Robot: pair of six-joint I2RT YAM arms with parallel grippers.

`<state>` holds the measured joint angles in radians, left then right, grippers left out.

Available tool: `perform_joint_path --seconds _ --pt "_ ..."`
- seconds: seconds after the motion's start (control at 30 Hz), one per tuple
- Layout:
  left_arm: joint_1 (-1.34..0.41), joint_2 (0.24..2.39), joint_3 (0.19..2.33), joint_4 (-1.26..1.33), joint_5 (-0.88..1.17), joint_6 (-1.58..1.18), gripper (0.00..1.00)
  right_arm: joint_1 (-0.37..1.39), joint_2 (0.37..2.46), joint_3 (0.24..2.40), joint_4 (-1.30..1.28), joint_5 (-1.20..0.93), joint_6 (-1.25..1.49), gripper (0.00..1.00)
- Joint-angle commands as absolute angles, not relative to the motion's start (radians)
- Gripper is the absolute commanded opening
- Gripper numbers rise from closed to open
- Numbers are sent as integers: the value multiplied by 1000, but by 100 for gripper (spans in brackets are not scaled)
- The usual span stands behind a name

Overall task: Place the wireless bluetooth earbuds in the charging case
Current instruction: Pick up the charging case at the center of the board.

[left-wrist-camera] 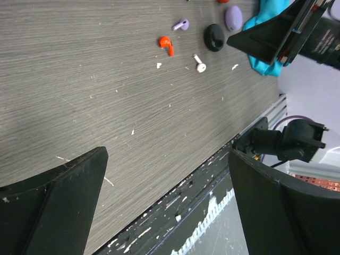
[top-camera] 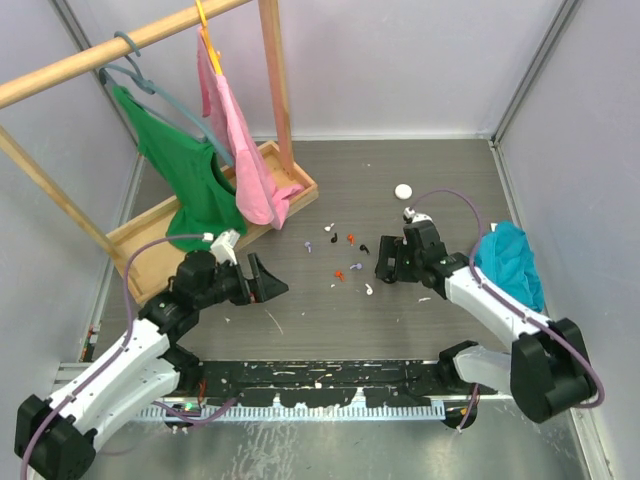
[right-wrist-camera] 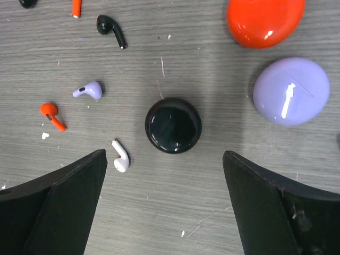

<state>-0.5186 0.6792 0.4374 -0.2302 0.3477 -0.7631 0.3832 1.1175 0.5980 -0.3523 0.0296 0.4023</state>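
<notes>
The earbuds (top-camera: 345, 258) are tiny comma-shaped pieces w/ short stems. They lie loose on the grey table (top-camera: 400, 165) near its middle, btw. the two hands. The right wrist view shows four clearly: a white bud (right-wrist-camera: 120, 157), a red bud (right-wrist-camera: 52, 115), a lilac bud (right-wrist-camera: 88, 90) and a black bud (right-wrist-camera: 111, 30). Taking the black case (right-wrist-camera: 173, 125) as centre, white lies at 8 o'clock, near but not touching. Red is at 9, lilac at 10, and black at 11, further off. All four lie on their sides, apart from each other and uncovered. More bits show at the top edge of that view, cut off; I cannot say what they are.

The black case is a round glossy puck and seems closed. The lilac case (right-wrist-camera: 291, 90) is at its 2 o'clock and the red case (right-wrist-camera: 265, 18) at 1 o'clock. These two are close together and look larger in this view. A white case (top-camera: 403, 190) sits alone at 12 o'clock of the right hand.

The right hand (right-wrist-camera: 163, 156) hangs low w/ the black case just ahead, btw. its fingers, which are wide apart and hold nothing. The left hand (top-camera: 268, 280) is at 9 o'clock of the buds, well apart from them, fingers also spread, empty.

Around: a teal cloth (top-camera: 510, 265) lies at 3 o'clock of the right hand, beside its arm. A wooden rack (top-camera: 280, 90) stands at 10 o'clock of the table w/ a green shirt (top-camera: 190, 180) and a pink cloth (top-camera: 240, 160) hanging on it. White crumbs are scattered over the table.
</notes>
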Motion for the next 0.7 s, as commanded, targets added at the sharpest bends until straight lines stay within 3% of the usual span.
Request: perform_joint_path --seconds 0.0,0.33,0.67 --pt "-561 738 454 -117 295 -746 98 391 1197 696 -315 35 354 96" --pt "-646 791 484 -118 218 -701 98 391 1361 750 -290 -6 308 95" --pt "-674 824 486 -91 202 -690 97 411 1304 691 -325 -151 317 90"
